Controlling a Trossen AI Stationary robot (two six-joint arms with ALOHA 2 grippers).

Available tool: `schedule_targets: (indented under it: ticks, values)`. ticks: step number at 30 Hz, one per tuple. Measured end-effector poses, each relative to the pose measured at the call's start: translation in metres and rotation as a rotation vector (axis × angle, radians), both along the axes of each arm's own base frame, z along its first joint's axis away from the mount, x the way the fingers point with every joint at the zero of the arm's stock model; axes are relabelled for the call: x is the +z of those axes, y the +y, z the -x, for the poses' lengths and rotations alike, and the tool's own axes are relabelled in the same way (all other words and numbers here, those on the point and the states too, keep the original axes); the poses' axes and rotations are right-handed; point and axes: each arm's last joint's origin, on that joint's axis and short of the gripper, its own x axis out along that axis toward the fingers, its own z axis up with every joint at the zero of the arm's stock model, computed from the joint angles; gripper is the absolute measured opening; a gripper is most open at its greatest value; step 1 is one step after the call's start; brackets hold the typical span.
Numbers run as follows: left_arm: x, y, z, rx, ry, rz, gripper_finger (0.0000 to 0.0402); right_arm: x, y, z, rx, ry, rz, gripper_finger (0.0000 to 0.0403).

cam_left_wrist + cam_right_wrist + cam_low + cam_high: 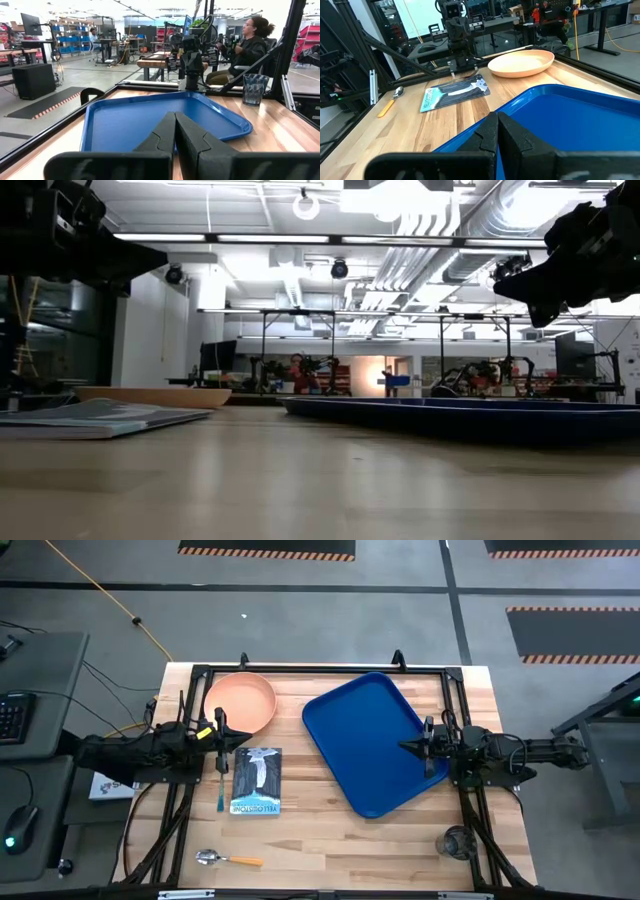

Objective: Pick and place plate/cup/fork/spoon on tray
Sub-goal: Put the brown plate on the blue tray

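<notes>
The left gripper (pixel 226 737) hangs above the desk (pixel 320 840) between the plate and the booklet, its fingers (pixel 165 131) pressed together and holding nothing. The right gripper (pixel 408 748) hangs over the tray's right side, its fingers (pixel 492 131) also pressed together and empty.

The plate (pixel 240 705) sits at the desk's far left, just beyond the left gripper. The fork (pixel 220 785) lies on the desk along the booklet's left edge, partly under the left arm. The booklet (pixel 257 781) lies flat, near the plate and left of the tray. The tray (pixel 370 740) rests at an angle in the middle-right of the desk, with nothing on it. The spoon (pixel 228 859) lies near the front left edge, bowl to the left. The cup (pixel 457 841) stands at the front right corner, well apart from the tray.

In the left wrist view a person (pixel 245 47) sits beyond the desk.
</notes>
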Motion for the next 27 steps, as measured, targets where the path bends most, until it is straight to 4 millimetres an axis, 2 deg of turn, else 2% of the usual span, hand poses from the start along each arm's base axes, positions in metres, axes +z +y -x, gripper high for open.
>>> schedule_targets:
  ticks: [27]
  values:
    - [-0.0016, 0.0, -0.0001, 0.0, 0.015, 0.0, 0.0, 0.0, 0.0, 0.0, 0.0, 0.0, 0.0, 0.0]
